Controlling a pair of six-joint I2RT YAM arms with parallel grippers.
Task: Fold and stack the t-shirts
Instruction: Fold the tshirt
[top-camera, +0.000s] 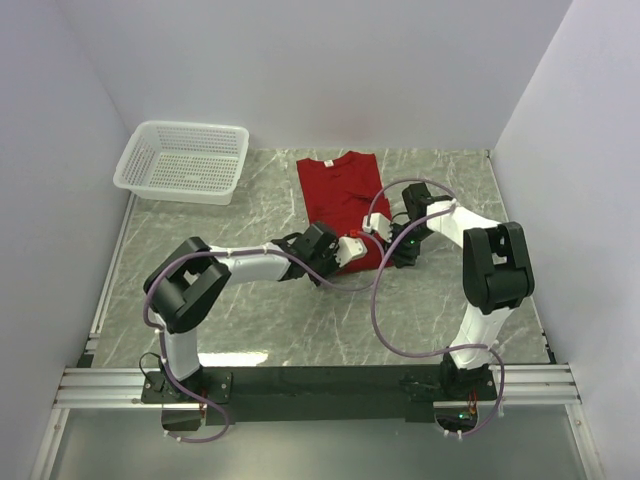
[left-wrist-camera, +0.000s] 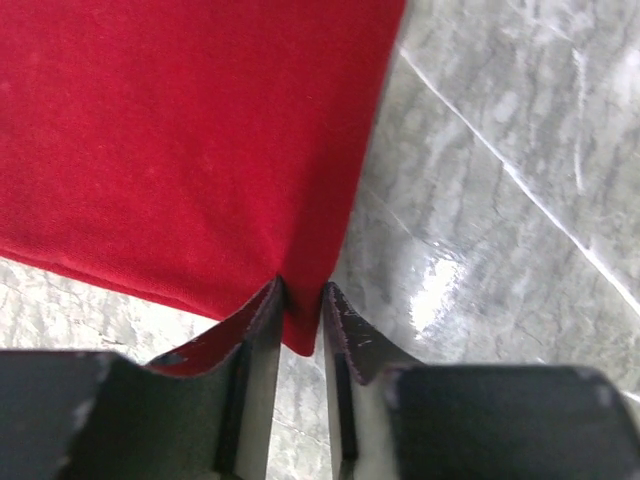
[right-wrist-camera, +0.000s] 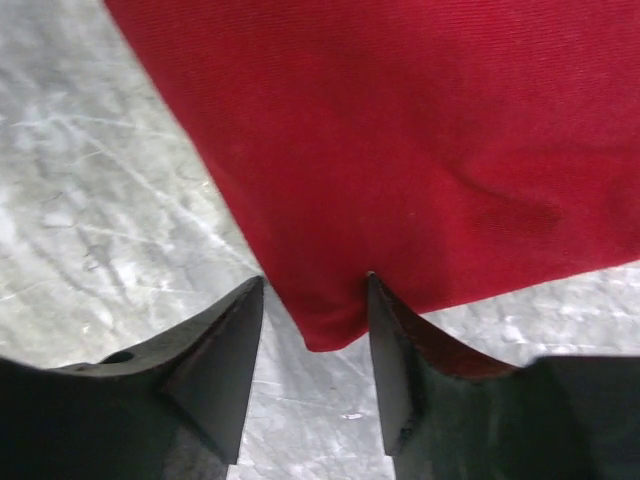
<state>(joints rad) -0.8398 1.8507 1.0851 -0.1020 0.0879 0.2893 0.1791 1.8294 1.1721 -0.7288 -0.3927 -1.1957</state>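
while both arms reach in over the grey marbled table (top-camera: 250, 320), a single deep-red t-shirt (top-camera: 338, 195) lies flat just above the middle of the overhead view, collar toward the top of the frame, hem toward the bottom. it already looks narrowed to a tidy rectangle, with no sleeves sticking out, so the side folds seem to be done.

the left gripper (left-wrist-camera: 302, 295) sits at the bottom of its wrist view, its jaws drawn narrow with one hem corner of the cloth between them, not yet pinched. the right gripper (right-wrist-camera: 315, 285) sits at the other hem corner, low in the centre of its own view; its jaws stand apart with the corner lying between them, one finger touching the cloth, not yet clamped.

a white mesh basket (top-camera: 190, 126) sits at the upper left of the overhead view, well apart from the shirt.

by my reckoning the task is partway along: the hem-to-collar fold is not yet made, only one shirt shows, and no stack is in sight.
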